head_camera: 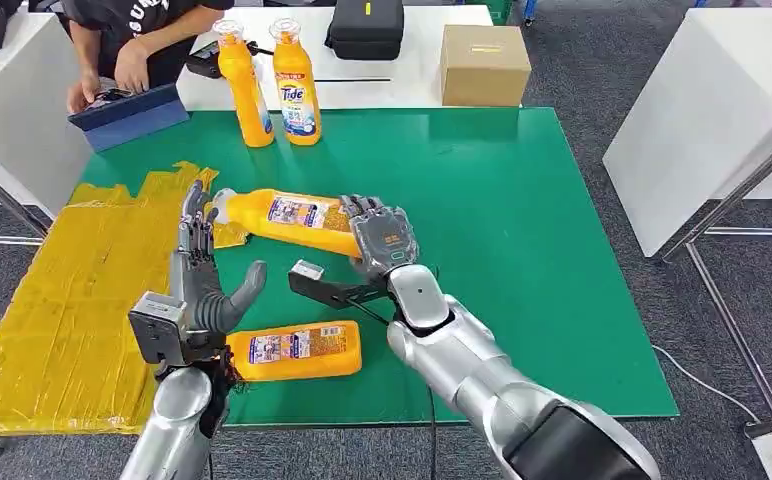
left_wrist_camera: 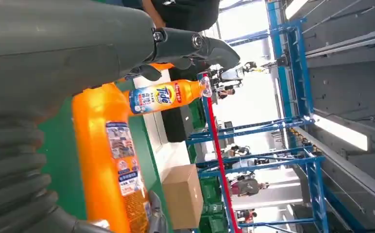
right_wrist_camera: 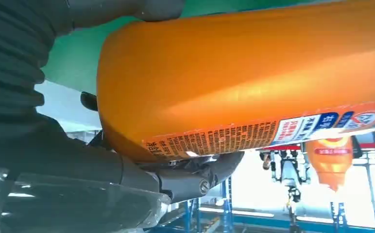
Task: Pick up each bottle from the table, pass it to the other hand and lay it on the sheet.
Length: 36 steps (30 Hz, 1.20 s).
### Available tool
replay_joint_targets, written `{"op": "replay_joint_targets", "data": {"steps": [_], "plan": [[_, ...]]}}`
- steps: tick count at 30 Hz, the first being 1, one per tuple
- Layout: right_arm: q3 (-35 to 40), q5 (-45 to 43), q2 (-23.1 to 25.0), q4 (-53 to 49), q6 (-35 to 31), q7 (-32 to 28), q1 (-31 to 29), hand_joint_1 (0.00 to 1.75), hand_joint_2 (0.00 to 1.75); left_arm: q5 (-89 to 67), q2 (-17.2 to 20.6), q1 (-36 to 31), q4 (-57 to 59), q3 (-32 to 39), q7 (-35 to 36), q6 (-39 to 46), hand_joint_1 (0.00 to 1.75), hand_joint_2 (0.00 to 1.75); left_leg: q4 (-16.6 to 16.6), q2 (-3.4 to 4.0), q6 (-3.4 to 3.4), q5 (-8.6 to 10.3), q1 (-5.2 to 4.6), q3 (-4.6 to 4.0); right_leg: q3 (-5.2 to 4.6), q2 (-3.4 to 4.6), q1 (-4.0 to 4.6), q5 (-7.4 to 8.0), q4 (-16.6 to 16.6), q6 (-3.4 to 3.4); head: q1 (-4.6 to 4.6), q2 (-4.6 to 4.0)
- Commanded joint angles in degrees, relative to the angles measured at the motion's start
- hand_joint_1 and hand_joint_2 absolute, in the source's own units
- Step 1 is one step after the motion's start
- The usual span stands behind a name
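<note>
Gripping one orange bottle [head_camera: 287, 219] by its base in the right hand [head_camera: 383, 238], lying sideways above the green worktop [head_camera: 522, 240], cap pointing toward the yellow sheet [head_camera: 72, 300]. Waiting with the left hand [head_camera: 205, 285] open and holding nothing, fingers raised and spread just beside the bottle's cap end, seemingly not yet touching it, though hard to be sure from the head view. Judging the handover as underway but not completed: grip sitting with the right hand alone. Lying flat already, a second bottle [head_camera: 297, 350] near the worktop's front edge, resting on the green rather than on the sheet, so probably not counting as delivered. Standing upright at the far edge, two more bottles [head_camera: 272, 85], untouched. Showing no bottle on the sheet at all. Leaving, by this reading, nearly everything: finishing this pass, laying it down, then repeating for the others.
</note>
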Motion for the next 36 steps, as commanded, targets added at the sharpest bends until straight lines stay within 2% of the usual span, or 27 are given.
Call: {"op": "replay_joint_targets", "data": {"steps": [1, 4, 6, 9, 10, 13, 18, 22, 32, 36], "plan": [[-5.6, 1.27, -0.78, -0.14, -2.0, 0.2, -1.09, 1.75, 1.75, -0.08, 0.14, -1.1, 1.48, 1.37, 0.06, 0.12, 0.0, 1.75, -0.02, -0.06, -0.06, -0.03, 0.0, 0.08, 0.09, -0.1, 0.0, -0.06, -0.01, -0.02, -0.02, 0.0], [-9.2, -0.06, -0.86, -1.58, -5.23, -1.33, -0.31, 1.75, 1.75, -0.09, 0.13, -1.47, 1.66, 1.58, 0.06, 0.25, 0.0, 1.75, -0.01, -0.07, -0.07, -0.03, 0.0, 0.07, 0.09, -0.12, 0.0, -0.06, 0.0, -0.02, -0.02, 0.0], [-11.74, -1.43, -1.28, -3.25, -9.77, -3.03, 0.69, 1.75, 1.75, -0.07, -0.01, -1.27, 1.51, 1.78, 0.05, 0.34, 0.0, 1.75, -0.01, -0.11, -0.07, -0.03, -0.02, 0.08, 0.09, -0.17, -0.01, -0.08, 0.01, -0.02, -0.02, 0.0], [-18.9, -2.08, -1.27, -12.17, -11.02, -9.38, 5.03, 1.75, 1.75, 0.69, -0.39, -0.97, 1.24, 2.19, -0.07, 0.58, 0.0, 1.75, -0.01, -0.11, -0.06, -0.03, -0.01, 0.06, 0.07, -0.16, 0.0, -0.07, 0.0, -0.01, -0.02, 0.0], [-24.15, -0.03, 0.28, -15.13, -11.02, -13.58, 6.88, 1.75, 1.75, 2.02, -0.44, -1.13, 1.19, 2.32, 0.14, 0.01, 0.0, 1.75, 0.01, -0.14, -0.08, -0.07, 0.01, 0.1, 0.13, -0.21, 0.02, -0.12, 0.0, -0.02, -0.02, 0.0], [-31.6, 1.98, 3.04, -18.31, -11.02, -19.83, 8.52, 1.75, 1.75, 3.09, -0.61, -1.62, 1.32, 2.55, 0.56, 0.08, 0.0, 1.75, -0.01, -0.11, -0.09, -0.08, 0.0, 0.12, 0.14, -0.17, 0.0, -0.12, 0.01, -0.02, 0.0, 0.0], [-32.71, -0.69, 3.04, -22.27, -11.02, -23.24, 10.49, 1.75, 1.75, 8.62, -1.74, -2.09, 2.78, 3.49, 3.21, -2.93, 0.0, 1.75, 0.01, -0.24, -0.11, -0.09, -0.01, 0.12, 0.18, -0.31, 0.0, -0.18, 0.05, -0.03, -0.02, 0.0], [-30.8, -4.93, 3.04, -20.85, -11.02, -26.93, 10.61, 1.75, 1.75, 11.47, -1.57, -3.39, 5.54, 3.78, 4.66, -5.45, 0.0, 1.75, -0.01, -0.25, -0.08, -0.06, -0.02, 0.08, 0.13, -0.25, -0.01, -0.11, 0.01, -0.01, -0.02, 0.0], [-28.79, -6.95, 3.04, -22.28, -11.02, -30.65, 12.01, 1.75, 1.75, 13.54, -1.46, -4.41, 7.16, 3.12, 5.29, -7.32, 0.0, 1.75, -0.01, -0.22, -0.11, -0.12, -0.02, 0.18, 0.21, -0.26, -0.01, -0.17, 0.02, -0.03, -0.02, 0.0], [-26.68, -10.47, 2.23, -21.24, -11.02, -34.07, 11.41, 1.75, 1.75, 22.75, -1.65, -5.31, 10.06, 3.98, 8.4, -13.13, 0.0, 1.75, -0.04, -0.18, -0.06, -0.03, -0.03, 0.05, 0.06, -0.19, -0.02, -0.08, -0.01, -0.01, -0.02, 0.0]]}}
